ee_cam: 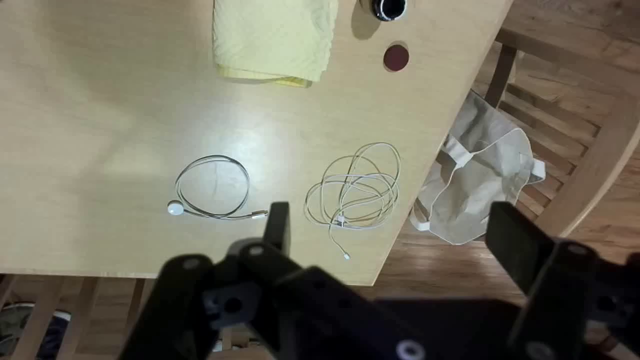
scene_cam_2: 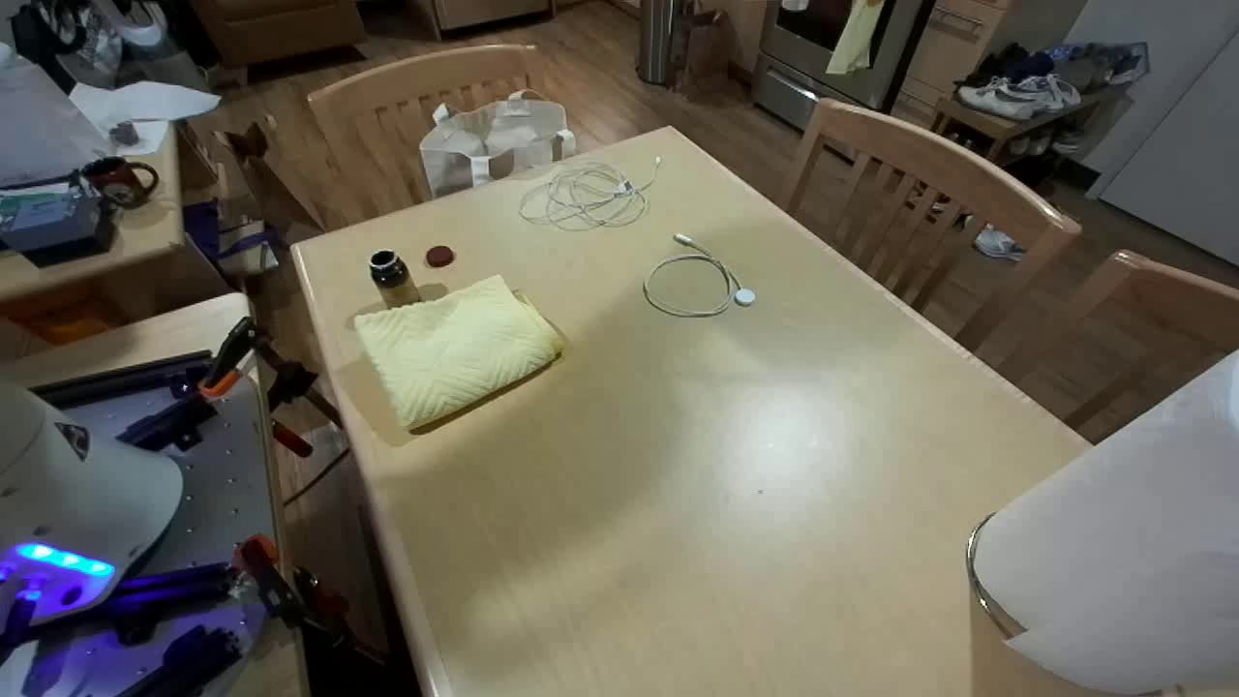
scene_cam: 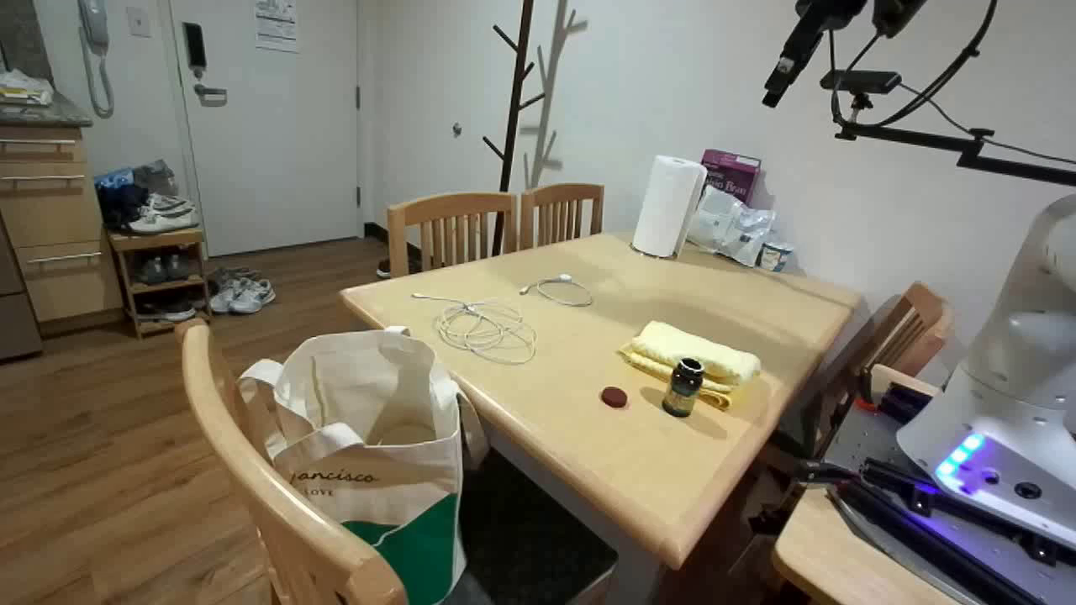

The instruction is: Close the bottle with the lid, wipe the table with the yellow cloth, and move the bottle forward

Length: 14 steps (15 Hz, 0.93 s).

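Upright and with its mouth uncovered, the small dark bottle [scene_cam: 682, 388] [scene_cam_2: 392, 279] stands near the edge of the light wooden table [scene_cam: 572, 420]. The dark red lid [scene_cam: 614, 397] [scene_cam_2: 439, 257] lies flat beside it, apart. Close by, the folded yellow cloth [scene_cam: 693, 349] [scene_cam_2: 455, 348] rests on the table; the wrist view shows a narrow gap between cloth [ee_cam: 275, 37] and bottle [ee_cam: 390, 7]. High above the table, my gripper [ee_cam: 395, 225] is open, its fingers wide apart with nothing between them. In an exterior view, a finger [scene_cam: 784, 80] shows at the top right.
A coiled white cable [scene_cam: 483, 328] and a shorter looped cable [scene_cam: 565, 291] lie on the table. At its wall side stand a paper towel roll [scene_cam: 668, 206], plastic bags [scene_cam: 731, 225] and a purple box [scene_cam: 733, 172]. A tote bag [scene_cam: 370, 403] sits on a chair at the edge.
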### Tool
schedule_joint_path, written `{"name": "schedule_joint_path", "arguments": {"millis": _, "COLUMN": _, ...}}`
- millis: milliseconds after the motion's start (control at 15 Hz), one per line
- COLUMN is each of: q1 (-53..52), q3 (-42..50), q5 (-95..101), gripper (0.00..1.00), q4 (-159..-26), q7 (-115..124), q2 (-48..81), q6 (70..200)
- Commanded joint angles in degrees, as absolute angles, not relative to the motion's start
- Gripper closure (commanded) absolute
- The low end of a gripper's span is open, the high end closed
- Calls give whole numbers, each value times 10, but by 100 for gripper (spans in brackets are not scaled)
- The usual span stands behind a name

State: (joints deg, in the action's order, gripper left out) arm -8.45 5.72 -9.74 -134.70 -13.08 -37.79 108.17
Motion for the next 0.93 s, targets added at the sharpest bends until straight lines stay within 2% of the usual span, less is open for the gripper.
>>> {"name": "schedule_joint_path", "arguments": {"millis": 0, "q1": -73, "q3": 49, "q5": -104, "gripper": 0, "q4": -1346, "q7": -136, "q2": -377, "q6": 1079}}
{"name": "schedule_joint_path", "arguments": {"millis": 533, "q1": -71, "q3": 42, "q5": -91, "gripper": 0, "q4": -1345, "q7": -138, "q2": -371, "q6": 1086}}
{"name": "schedule_joint_path", "arguments": {"millis": 867, "q1": -87, "q3": 15, "q5": -63, "gripper": 0, "q4": -1315, "q7": -168, "q2": -276, "q6": 1114}}
